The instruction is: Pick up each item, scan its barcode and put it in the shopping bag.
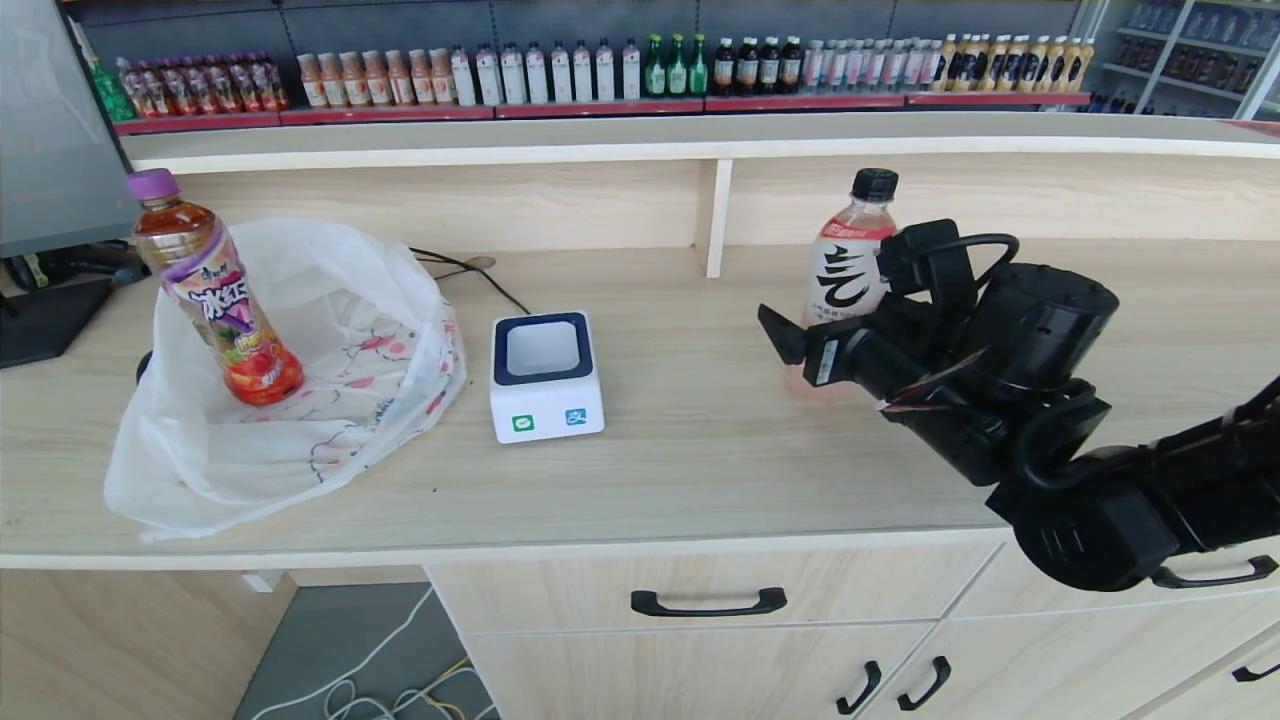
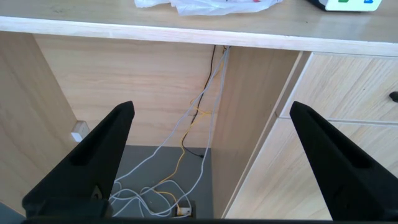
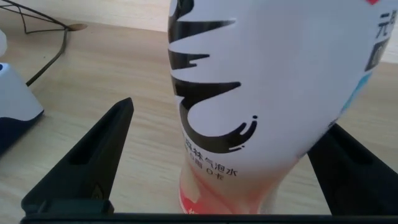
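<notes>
Right gripper point(image 3: 230, 121) gaped wide around the pink drink bottle point(image 1: 850, 265) standing on the counter point(image 1: 700, 450), contact unclear | bottle base visible below the claw | left gripper point(image 2: 211, 109) wide open, empty, below the counter edge | tea bottle point(image 1: 220, 300) in the shopping bag point(image 1: 390, 330) near the scanner point(image 1: 545, 375)

A: Back wall?
B: Red-edged shelf point(image 1: 600, 108), with one long row of drink bottles point(image 1: 520, 72) standing upright.
A: Far left?
B: Dark monitor point(image 1: 50, 120). A thin black cable point(image 1: 505, 293) lies on the pale wooden counter point(image 1: 700, 450).
A: Underneath?
B: Drawers point(image 1: 700, 570) with black handles point(image 1: 708, 602). In the open bay, loose white and yellow cables point(image 2: 163, 186) trail on grey floor point(image 1: 330, 640).
</notes>
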Motion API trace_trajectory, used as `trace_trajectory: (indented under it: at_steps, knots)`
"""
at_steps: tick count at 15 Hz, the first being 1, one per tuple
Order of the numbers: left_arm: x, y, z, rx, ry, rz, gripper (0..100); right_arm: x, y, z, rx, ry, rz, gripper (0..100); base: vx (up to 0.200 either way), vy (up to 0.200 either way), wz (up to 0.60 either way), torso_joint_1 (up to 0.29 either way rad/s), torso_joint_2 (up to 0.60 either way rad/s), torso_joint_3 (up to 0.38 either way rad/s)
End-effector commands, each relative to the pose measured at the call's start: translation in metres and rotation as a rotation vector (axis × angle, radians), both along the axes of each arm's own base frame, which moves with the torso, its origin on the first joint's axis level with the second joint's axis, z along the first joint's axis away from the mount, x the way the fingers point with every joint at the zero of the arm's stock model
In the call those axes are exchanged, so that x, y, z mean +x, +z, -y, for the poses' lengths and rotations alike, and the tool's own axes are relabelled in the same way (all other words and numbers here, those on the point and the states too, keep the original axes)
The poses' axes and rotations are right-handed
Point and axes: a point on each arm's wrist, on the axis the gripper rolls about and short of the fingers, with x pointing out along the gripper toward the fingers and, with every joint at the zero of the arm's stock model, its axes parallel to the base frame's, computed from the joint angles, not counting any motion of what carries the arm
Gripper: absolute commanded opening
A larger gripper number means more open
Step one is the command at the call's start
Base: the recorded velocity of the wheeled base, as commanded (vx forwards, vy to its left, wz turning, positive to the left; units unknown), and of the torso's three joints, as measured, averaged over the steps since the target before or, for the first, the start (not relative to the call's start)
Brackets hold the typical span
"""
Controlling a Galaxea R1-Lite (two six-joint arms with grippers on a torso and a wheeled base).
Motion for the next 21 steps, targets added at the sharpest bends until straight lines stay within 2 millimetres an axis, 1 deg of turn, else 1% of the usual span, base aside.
trace_trajectory:
  at_steps: [1,4,15,16,21]
  knots:
    - [0.0000,0.0000,0.0000,0.000,0.001,0.001,100,0.0099,-0.0033,-0.0048,0.000,0.000,0.002,100,0.000,0.000,0.00,0.000,0.00,0.000]
    - [0.0000,0.0000,0.0000,0.000,0.001,0.001,100,0.0153,-0.0026,-0.0075,0.003,-0.002,0.012,100,0.000,0.000,0.00,0.000,0.00,0.000]
    - [0.0000,0.0000,0.0000,0.000,0.001,0.001,100,0.0165,0.0001,-0.0082,0.005,-0.001,0.023,100,0.000,0.000,0.00,0.000,0.00,0.000]
    - [0.0000,0.0000,0.0000,0.000,0.001,0.001,100,0.0166,0.0005,-0.0082,0.006,-0.001,0.024,0,0.000,0.000,0.00,0.000,0.00,0.000]
    - [0.0000,0.0000,0.0000,0.000,0.001,0.001,100,0.0159,0.0041,-0.0078,0.012,-0.002,0.035,0,0.000,0.000,0.00,0.000,0.00,0.000]
